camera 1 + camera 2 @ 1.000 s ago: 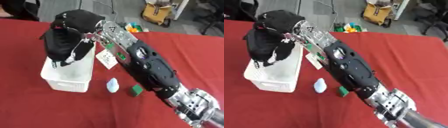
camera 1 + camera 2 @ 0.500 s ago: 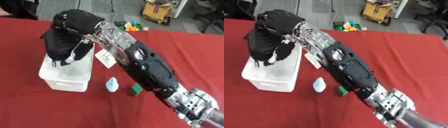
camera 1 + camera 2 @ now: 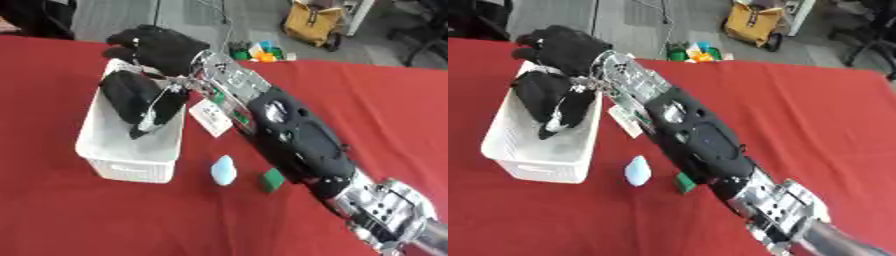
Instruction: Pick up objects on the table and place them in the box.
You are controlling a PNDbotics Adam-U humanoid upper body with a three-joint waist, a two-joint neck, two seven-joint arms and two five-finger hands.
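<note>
A white slatted box (image 3: pixel 128 167) stands at the left of the red table. A black soft item with white marks (image 3: pixel 136 99) lies inside it, at the far left. My right hand (image 3: pixel 156 44), in black, hovers above the box's far end with its fingers spread out to the left, just over the black item; I cannot tell whether they still touch. A pale blue lump (image 3: pixel 224 170) and a small green block (image 3: pixel 272 180) lie on the cloth right of the box. A white card with print (image 3: pixel 211 118) sits under my forearm. My left hand shows in no view.
My right arm (image 3: pixel 702 140) crosses the table diagonally from the lower right corner. Colourful small things (image 3: pixel 259 50) sit at the table's far edge. A yellow bag (image 3: pixel 754 24) and chair legs stand on the floor beyond.
The black item hung from my right hand above the box; now it has sunk into the box and the hand's fingers have spread out above it.
</note>
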